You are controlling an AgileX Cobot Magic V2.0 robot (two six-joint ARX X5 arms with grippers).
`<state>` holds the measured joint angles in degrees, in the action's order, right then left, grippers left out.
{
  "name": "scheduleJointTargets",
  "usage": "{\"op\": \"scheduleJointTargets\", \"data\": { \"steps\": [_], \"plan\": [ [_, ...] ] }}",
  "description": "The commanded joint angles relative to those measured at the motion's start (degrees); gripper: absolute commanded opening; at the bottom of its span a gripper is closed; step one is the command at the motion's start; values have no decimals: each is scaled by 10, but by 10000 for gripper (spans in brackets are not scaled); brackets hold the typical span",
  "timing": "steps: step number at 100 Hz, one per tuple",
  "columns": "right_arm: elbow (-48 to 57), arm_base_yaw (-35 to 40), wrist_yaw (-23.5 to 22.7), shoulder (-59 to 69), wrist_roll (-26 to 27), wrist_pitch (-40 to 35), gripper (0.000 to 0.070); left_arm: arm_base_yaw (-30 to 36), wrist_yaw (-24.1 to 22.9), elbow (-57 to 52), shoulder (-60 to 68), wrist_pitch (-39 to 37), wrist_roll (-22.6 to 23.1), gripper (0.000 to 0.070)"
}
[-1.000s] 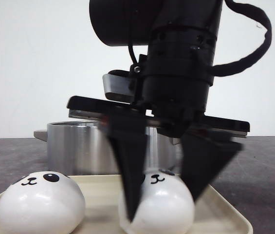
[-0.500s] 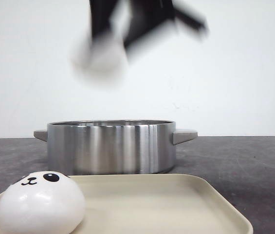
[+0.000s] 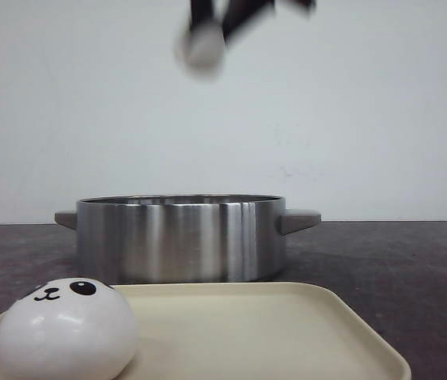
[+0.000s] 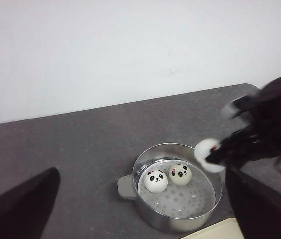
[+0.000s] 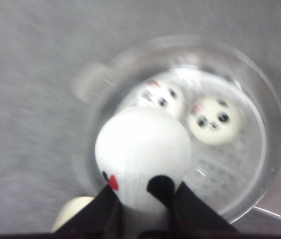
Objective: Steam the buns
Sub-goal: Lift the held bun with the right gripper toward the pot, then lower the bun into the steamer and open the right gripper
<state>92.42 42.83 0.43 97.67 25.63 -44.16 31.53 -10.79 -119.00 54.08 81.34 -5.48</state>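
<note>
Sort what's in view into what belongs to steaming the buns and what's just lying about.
Belongs to the job:
- held bun in right gripper
- two buns in the pot
- bun on the tray
- steel steamer pot
- beige tray

Lying about:
- nothing visible; left gripper idle, empty

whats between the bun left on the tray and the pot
Only bare cream tray, then a short stretch of dark tabletop. The front view shows nothing standing between the bun and the steel pot.

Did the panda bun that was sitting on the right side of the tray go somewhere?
Yes. The right gripper lifted that bun off the tray; it's now high above the steel pot, up and back from its old spot.
</note>
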Motion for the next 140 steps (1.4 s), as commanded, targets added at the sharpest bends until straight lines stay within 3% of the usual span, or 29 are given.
{"op": "scheduleJointTargets", "data": {
  "steps": [1,75,79,95,115,132,140],
  "plan": [
    [7,-8,-21,32,-8,-2,6,4,-1,-11,7,-2,5,700],
    [7,-26,-36,179,14,-13,19,4,-1,-10,7,14,5,700],
    [7,-26,-36,179,14,-13,51,4,-1,-10,7,14,5,700],
    [7,-26,-36,179,23,-18,288,4,-1,-10,7,14,5,700],
    [7,-26,-34,179,25,-22,372,4,-1,-10,7,14,2,700],
    [7,-27,-34,179,24,-21,525,4,-1,-10,7,14,-2,700],
    [9,-30,-34,178,25,-22,554,4,-1,-8,7,14,-2,700]
  ]
}}
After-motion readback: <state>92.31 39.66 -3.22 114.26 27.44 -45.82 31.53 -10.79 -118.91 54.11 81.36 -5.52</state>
